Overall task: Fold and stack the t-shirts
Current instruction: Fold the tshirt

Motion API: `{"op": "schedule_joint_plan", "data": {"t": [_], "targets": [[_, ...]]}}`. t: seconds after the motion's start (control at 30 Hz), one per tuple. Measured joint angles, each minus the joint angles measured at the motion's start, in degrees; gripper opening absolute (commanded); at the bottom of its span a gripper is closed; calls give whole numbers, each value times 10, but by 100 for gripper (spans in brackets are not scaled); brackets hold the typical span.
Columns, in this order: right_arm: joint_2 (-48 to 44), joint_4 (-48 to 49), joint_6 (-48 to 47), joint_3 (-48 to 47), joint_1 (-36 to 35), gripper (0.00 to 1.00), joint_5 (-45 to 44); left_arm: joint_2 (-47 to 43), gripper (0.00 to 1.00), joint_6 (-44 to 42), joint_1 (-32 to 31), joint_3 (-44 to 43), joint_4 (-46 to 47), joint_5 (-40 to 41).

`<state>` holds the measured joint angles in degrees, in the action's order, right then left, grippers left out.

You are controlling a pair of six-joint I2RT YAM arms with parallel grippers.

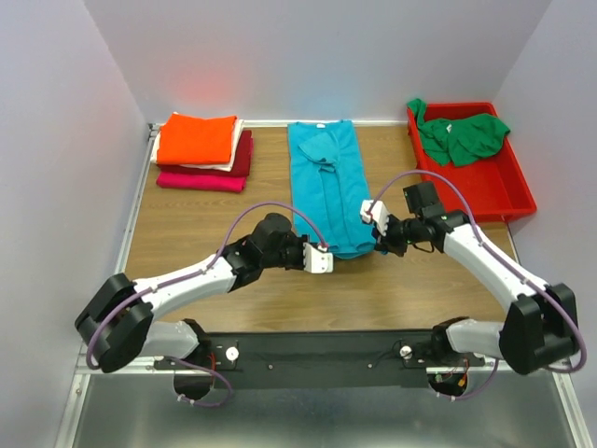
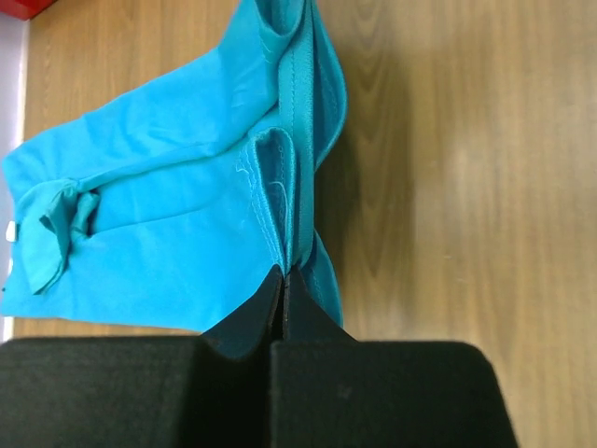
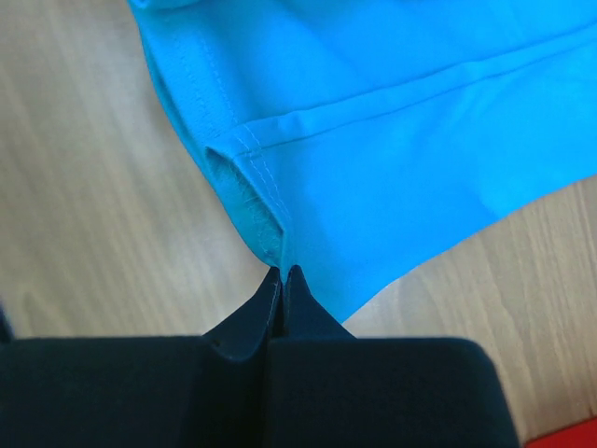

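A teal t-shirt [image 1: 325,182] lies folded into a long strip down the middle of the table, neck at the far end. My left gripper [image 1: 328,254] is shut on its near left hem corner [image 2: 284,252]. My right gripper [image 1: 378,241] is shut on its near right hem corner [image 3: 275,247]. A stack of folded t-shirts, orange [image 1: 194,138] on top, then white, dark red and magenta, sits at the far left. A green t-shirt [image 1: 462,135] lies crumpled in the red bin.
The red plastic bin [image 1: 499,187] stands at the far right. Walls close in the table on the left, far and right sides. Bare wood [image 1: 201,233] lies between the stack and the arms.
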<state>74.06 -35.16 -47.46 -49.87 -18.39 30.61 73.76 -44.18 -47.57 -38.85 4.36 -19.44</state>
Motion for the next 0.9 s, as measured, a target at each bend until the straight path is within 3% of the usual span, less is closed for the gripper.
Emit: {"op": "schedule_joint_plan", "data": {"t": [0.3,0.53,0.77,0.9], "targets": [[-133,-89,-24,48,-16,0,21,-72,0,59,-83,24,-55,-8],[-176,-135,-24,49,-19,1,34,-86,0,98,-136,28,-89,-15],[-132,-141,-21,15,-21,1,26,-88,0,78,-137,28,-110,4],[-61,-132,-21,-43,-23,0,2,-74,0,41,-84,14,-113,9]]}}
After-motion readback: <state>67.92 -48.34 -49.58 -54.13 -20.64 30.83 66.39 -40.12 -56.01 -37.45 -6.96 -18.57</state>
